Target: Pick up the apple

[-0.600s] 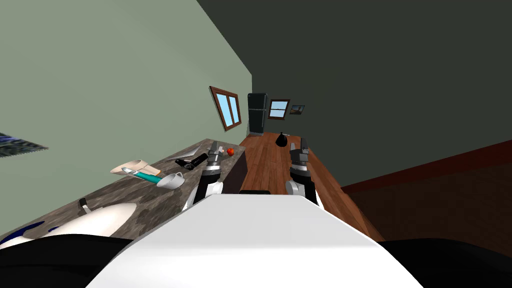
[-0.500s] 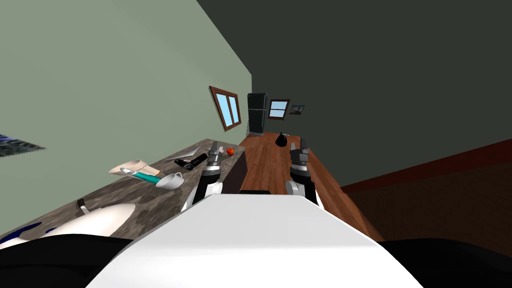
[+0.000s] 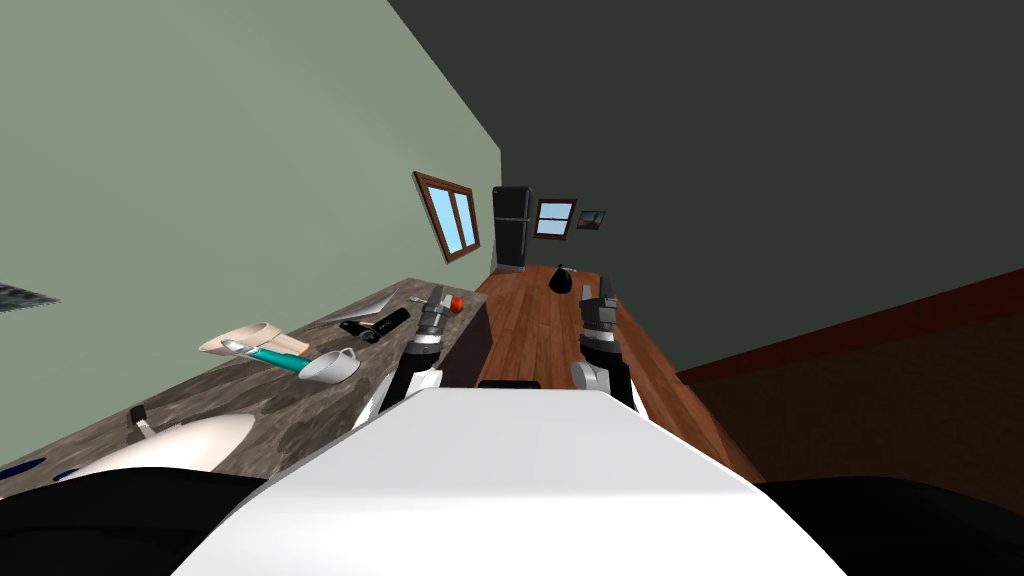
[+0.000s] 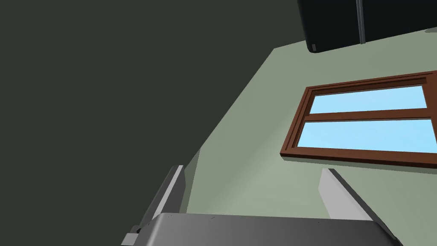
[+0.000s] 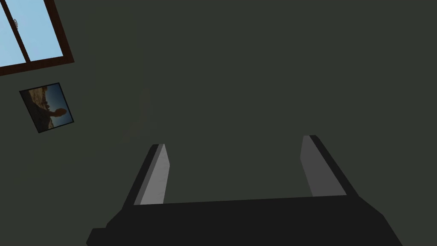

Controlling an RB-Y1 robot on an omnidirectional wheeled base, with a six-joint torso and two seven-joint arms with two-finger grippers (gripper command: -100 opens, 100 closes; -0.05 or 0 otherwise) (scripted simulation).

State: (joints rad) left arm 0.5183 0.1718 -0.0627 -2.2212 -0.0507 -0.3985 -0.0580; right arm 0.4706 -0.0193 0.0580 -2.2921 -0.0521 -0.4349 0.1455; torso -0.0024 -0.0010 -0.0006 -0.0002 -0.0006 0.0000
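The head camera looks steeply down and forward, rolled, along a counter (image 3: 290, 410) and wooden floor (image 3: 540, 320). The camera on the left gripper (image 3: 437, 294) tilts up toward the distant green wall, sharing its window (image 4: 367, 124) and the black fridge (image 4: 333, 21) with the head view. The one on the right gripper (image 3: 605, 288) faces the dark wall, sharing a small picture (image 5: 46, 107).

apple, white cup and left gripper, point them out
apple (image 3: 457, 303), head view, middle of its red side.
white cup (image 3: 335, 368), head view, its outer wall.
left gripper (image 4: 254, 171), left wrist view, midway between fingertips.
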